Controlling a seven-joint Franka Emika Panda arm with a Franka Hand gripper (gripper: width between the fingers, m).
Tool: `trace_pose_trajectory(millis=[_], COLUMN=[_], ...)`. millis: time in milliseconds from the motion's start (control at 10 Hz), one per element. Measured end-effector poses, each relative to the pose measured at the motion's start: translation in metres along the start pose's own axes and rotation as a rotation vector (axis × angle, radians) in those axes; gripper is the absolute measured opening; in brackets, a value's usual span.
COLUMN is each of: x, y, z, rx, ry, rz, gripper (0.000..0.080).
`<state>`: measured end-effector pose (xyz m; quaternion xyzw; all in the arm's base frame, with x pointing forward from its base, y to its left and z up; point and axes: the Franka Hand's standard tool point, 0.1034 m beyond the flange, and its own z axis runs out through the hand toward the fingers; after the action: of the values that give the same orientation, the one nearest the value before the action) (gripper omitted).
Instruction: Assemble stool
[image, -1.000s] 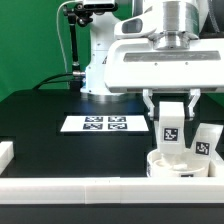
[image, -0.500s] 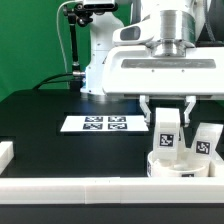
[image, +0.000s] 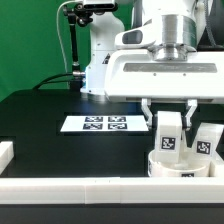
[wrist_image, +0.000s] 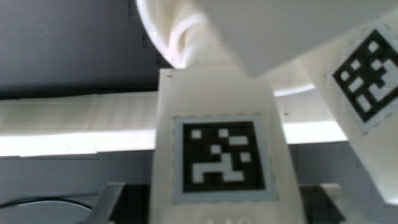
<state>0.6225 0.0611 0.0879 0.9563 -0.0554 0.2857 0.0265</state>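
In the exterior view my gripper (image: 168, 118) is shut on a white blocky stool leg (image: 168, 134) with a black-and-white tag, held upright. Its lower end meets the round white seat (image: 178, 166) at the exterior view's lower right. A second tagged leg (image: 205, 143) stands tilted on the seat just to the right of the held one. The wrist view shows the held leg (wrist_image: 221, 140) between my two fingers (wrist_image: 111, 200), with the second leg (wrist_image: 368, 75) beside it and the curved seat (wrist_image: 187, 35) beyond. Where leg and seat join is hidden.
The marker board (image: 105, 124) lies flat on the black table, left of the seat. A long white rail (image: 90, 191) runs along the front edge and a short one (image: 8, 152) sits at the left. The robot base (image: 95, 60) stands behind.
The hand has come down a little over the seat, carrying the gripped leg with it. The jaws stayed shut. The second leg and the marker board have not moved.
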Motion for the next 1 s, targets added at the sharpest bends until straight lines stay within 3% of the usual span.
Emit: trace_pose_trajectory(millis=[500,600,700,800,1000], x=[-0.001,-0.001,0.001,0.003,0.011], y=[0.000,0.000,-0.001,-0.002,-0.001], z=[-0.001,-0.001,-0.002,-0.006,-0.014], rx=[-0.002,-0.002,0.001,0.006,0.014], ry=[0.031,0.031,0.020,0.013,-0.009], rz=[-0.006,-0.007,-0.003,0.001,0.013], gripper=[0.0338,0.0536,0.0536,0.0628,0.0645])
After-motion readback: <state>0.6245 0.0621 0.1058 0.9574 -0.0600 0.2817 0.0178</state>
